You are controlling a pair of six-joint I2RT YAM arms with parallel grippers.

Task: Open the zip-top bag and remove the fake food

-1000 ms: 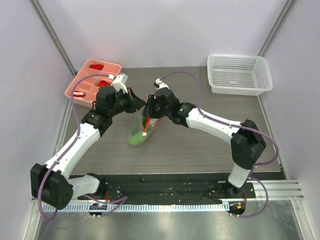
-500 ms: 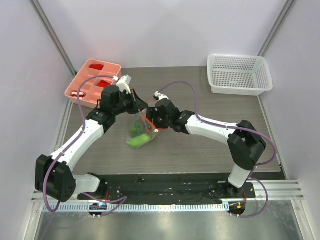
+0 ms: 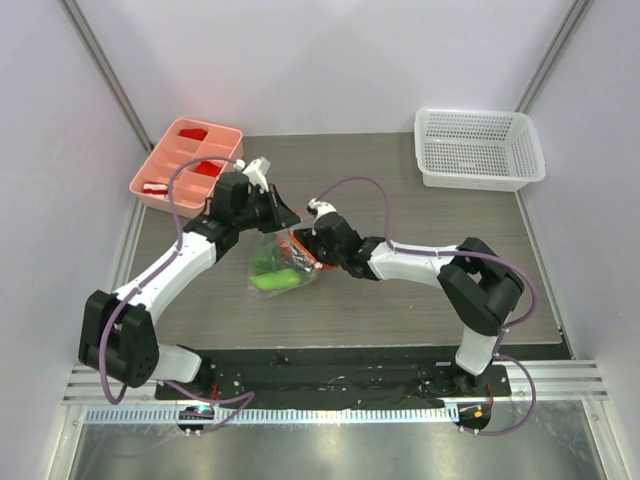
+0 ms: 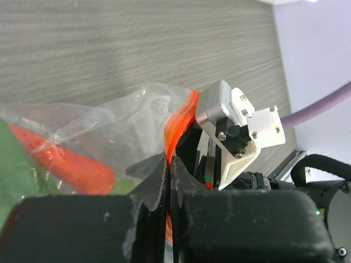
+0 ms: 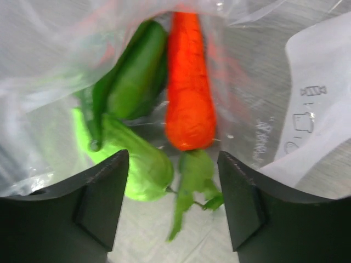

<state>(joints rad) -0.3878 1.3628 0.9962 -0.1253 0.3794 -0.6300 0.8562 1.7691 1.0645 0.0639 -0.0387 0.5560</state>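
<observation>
The zip-top bag [image 3: 278, 264] lay on the table [image 3: 400, 310], to the right of the pink tray [image 3: 150, 172] and nearer the arm bases than the tray. The left gripper [image 4: 169, 185], a little right of the tray's near corner, was clenched on the bag's orange-red zip strip [image 4: 176, 125]; the wrist view showed the strip pinched between its closed jaws. The right gripper [image 5: 173, 161] sat further right of the tray, on the side of the bag away from it. Its jaws stood spread wide and grasped nothing. Whether its fingers [image 5: 101, 203] were inside the bag's mouth or only against the plastic could not be told. Between them the fake food [image 5: 153, 104] showed through crinkled film: an orange-red carrot piece [image 5: 187, 93], a dark green chili [image 5: 131, 76] touching its side, and a light green oblong one [image 5: 131, 161] below the chili. All of it was in the bag. A white mesh basket [image 3: 480, 148] stood well to the right of the tray
</observation>
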